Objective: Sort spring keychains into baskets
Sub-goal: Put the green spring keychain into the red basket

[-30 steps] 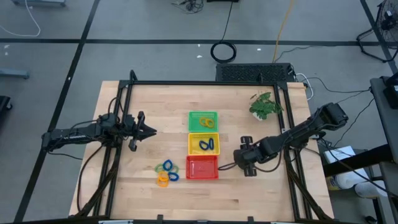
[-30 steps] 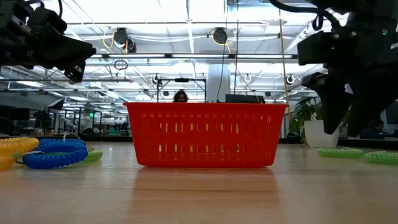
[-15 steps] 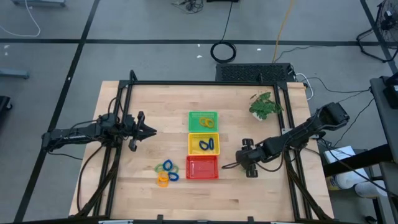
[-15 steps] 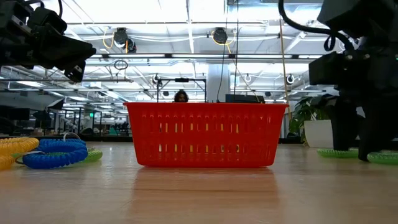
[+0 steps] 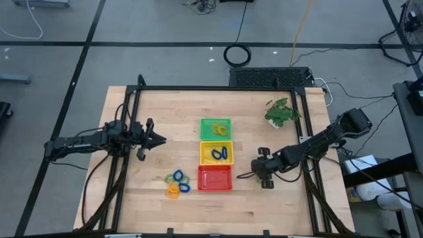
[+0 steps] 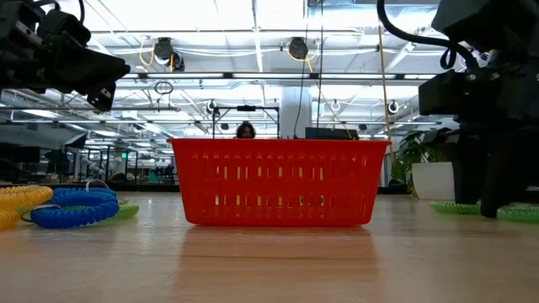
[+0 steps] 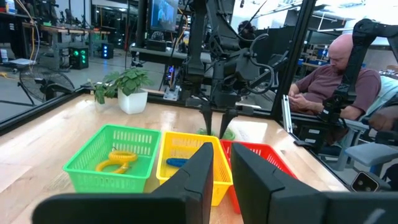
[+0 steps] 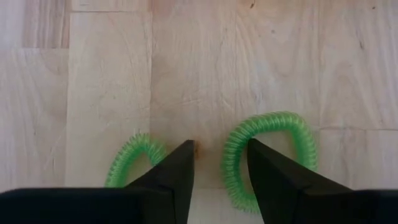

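Three mesh baskets in one row at table centre: green basket (image 5: pixel 216 129), yellow basket (image 5: pixel 216 153), red basket (image 5: pixel 215 178), touching end to end. Inside the green basket, two orange-yellow spring keychains (image 7: pixel 116 161); inside the yellow basket, blue coil (image 5: pixel 219 155), count not resolvable. Loose cluster of keychains (image 5: pixel 177 184) on the wood beside the red basket, on the left arm's side: blue and orange-yellow loops from above, one green loop behind them at table height; exact count not resolvable. Two green spring keychains on the bare table on the other side of the red basket, below the right gripper (image 8: pixel 219 163). One green keychain (image 8: pixel 270 149) curving around the outside of one finger, with its near strand in the gap between the fingers; second green keychain (image 8: pixel 133 161) just outside the other finger. Right jaws parted, fingertips down at the table surface, straddling a coil strand, not yet clamped on it. Left gripper (image 7: pixel 221 165) raised above the table, well apart from the baskets, pointed toward them; jaws parted by a narrow gap, grasping nothing. One potted plant (image 5: pixel 282 112) near the far right corner. One seated person (image 7: pixel 333 84) beyond the table edge.
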